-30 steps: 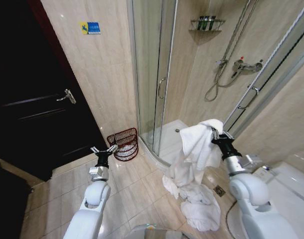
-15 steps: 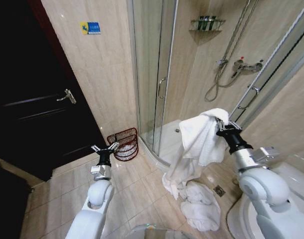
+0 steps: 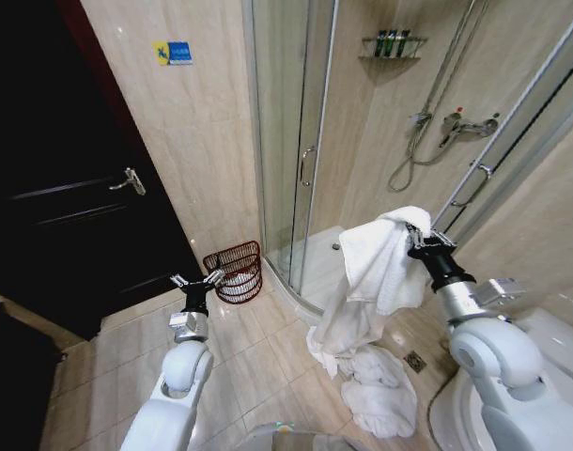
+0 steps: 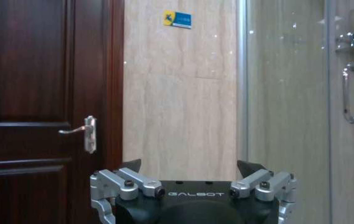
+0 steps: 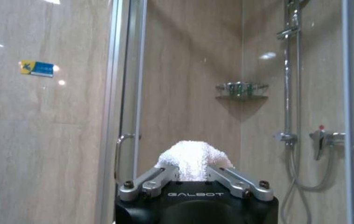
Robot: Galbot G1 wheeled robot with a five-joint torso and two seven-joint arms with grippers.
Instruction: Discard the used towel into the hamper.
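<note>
From the head camera I see my right tool (image 3: 420, 241) raised in front of the shower, its fingers clamped on the top of a white towel (image 3: 373, 272). The towel hangs from that grip in a long fold, and its lower end reaches down to a heap of white cloth (image 3: 379, 390) lying on the tiled floor (image 3: 258, 362) by a small drain (image 3: 413, 359); I cannot tell whether the heap is part of the same towel or a second one. In the right wrist camera a tuft of the towel (image 5: 193, 158) stands up between the two fingers (image 5: 149, 179), which press in against it from both sides. My left tool (image 3: 196, 281) is held level, well above the floor, with nothing in it, its fingers spread wide apart; the left wrist camera shows the same spread, with the two fingertips (image 4: 130, 164) well apart and pointing toward the beige wall between the dark door (image 4: 33, 102) and the glass shower door (image 4: 326, 93). The hamper (image 3: 234, 271) stands on the floor against the wall, just beside the corner of the shower enclosure, near my left tool and just beyond it. Something pale lies inside the hamper, though I cannot make out what. The towel hangs well apart from the hamper, on the right side of the shower entrance.
</note>
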